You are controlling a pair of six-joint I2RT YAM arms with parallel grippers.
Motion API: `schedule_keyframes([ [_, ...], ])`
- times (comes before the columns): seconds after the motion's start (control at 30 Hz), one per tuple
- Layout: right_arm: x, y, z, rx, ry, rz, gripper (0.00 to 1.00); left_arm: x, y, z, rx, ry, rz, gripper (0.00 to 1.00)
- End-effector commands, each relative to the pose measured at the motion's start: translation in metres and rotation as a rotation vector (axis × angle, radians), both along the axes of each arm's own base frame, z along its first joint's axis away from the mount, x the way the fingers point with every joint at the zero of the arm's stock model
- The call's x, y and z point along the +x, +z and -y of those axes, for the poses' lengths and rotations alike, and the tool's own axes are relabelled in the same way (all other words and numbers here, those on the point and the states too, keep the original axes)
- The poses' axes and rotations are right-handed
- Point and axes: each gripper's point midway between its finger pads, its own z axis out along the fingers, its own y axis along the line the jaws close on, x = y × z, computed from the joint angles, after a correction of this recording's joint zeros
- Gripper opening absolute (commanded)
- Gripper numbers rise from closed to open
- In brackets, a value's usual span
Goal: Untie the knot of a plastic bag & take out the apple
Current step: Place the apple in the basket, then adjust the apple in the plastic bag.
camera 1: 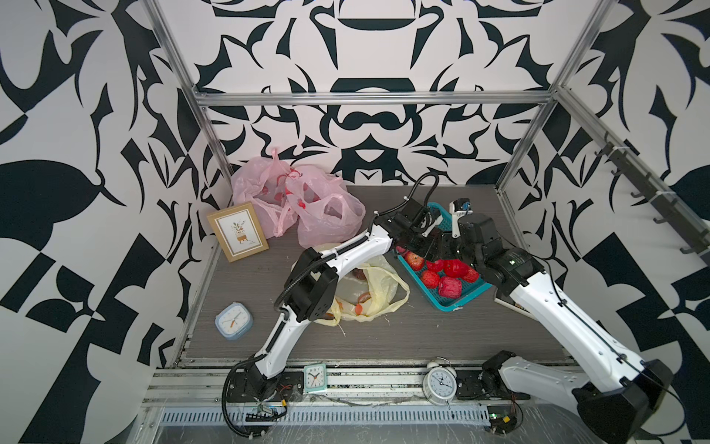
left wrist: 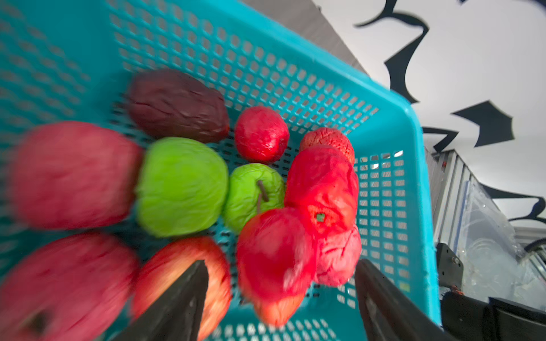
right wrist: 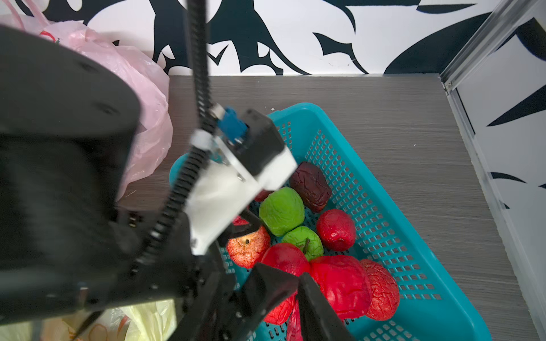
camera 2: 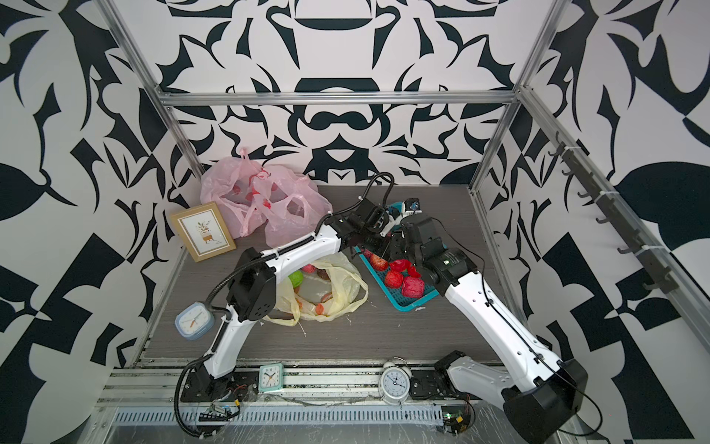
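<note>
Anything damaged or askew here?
Yes. The fruit in the teal basket looks crushed: the red apple, the green apple and the dark brown fruit are wrinkled and dented. The basket also sits at an angle to the table edge. No spill is visible.

The yellow plastic bag (camera 1: 388,286) lies slack and open-mouthed on the counter (camera 1: 384,334), at the centre of both top views. A red apple (left wrist: 274,254), wrinkled and blurred, shows among other fruit (left wrist: 180,186) in the teal basket (left wrist: 413,147), lower middle of the left wrist view.
</note>
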Motion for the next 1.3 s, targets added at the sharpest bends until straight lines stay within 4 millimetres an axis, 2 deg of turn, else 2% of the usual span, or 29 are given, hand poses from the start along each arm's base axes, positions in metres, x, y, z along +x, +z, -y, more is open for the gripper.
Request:
schedule_keyframes([
  [0.0,0.006,0.036,-0.004,0.030,0.028,0.100,0.45,0.019,0.069,-0.042,-0.046,0.092,0.104,0.81],
  [0.1,0.005,0.031,-0.017,0.040,0.100,0.061,0.45,0.012,0.102,-0.078,-0.012,0.141,0.193,0.81],
  [0.23,0.004,0.022,-0.046,0.072,0.234,-0.004,0.44,-0.002,0.139,-0.139,-0.007,0.240,0.282,0.81],
  [0.33,-0.007,0.021,-0.076,0.058,0.359,-0.011,0.44,-0.012,0.145,-0.194,0.009,0.348,0.288,0.81],
  [0.4,-0.018,0.022,-0.097,0.027,0.444,0.000,0.44,-0.021,0.142,-0.226,0.044,0.412,0.295,0.81],
  [0.47,-0.030,0.022,-0.121,0.022,0.545,-0.007,0.44,-0.031,0.129,-0.253,0.101,0.463,0.280,0.82],
  [0.53,-0.048,0.022,-0.144,0.042,0.660,-0.027,0.43,-0.042,0.100,-0.275,0.193,0.499,0.229,0.83],
  [0.57,-0.057,0.021,-0.154,0.062,0.715,-0.035,0.43,-0.050,0.097,-0.287,0.210,0.522,0.226,0.83],
  [0.63,-0.079,0.018,-0.177,0.134,0.833,-0.073,0.42,-0.061,0.068,-0.308,0.292,0.567,0.175,0.84],
  [0.67,-0.088,0.016,-0.186,0.162,0.877,-0.093,0.42,-0.064,0.058,-0.317,0.309,0.593,0.158,0.88],
  [0.8,-0.125,-0.005,-0.224,0.247,1.021,-0.200,0.38,-0.072,0.020,-0.351,0.283,0.689,0.033,0.90],
  [0.87,-0.135,-0.023,-0.237,0.247,1.039,-0.266,0.38,-0.072,0.010,-0.364,0.277,0.725,0.014,0.90],
  [0.97,-0.137,-0.053,-0.252,0.248,1.005,-0.358,0.38,-0.072,0.005,-0.380,0.323,0.759,0.024,0.93],
  [1.07,-0.130,-0.077,-0.267,0.258,0.938,-0.404,0.39,-0.072,-0.005,-0.390,0.360,0.775,0.007,0.96],
  [1.27,-0.094,-0.113,-0.287,0.192,0.756,-0.361,0.39,-0.068,-0.027,-0.397,0.405,0.804,-0.027,0.96],
])
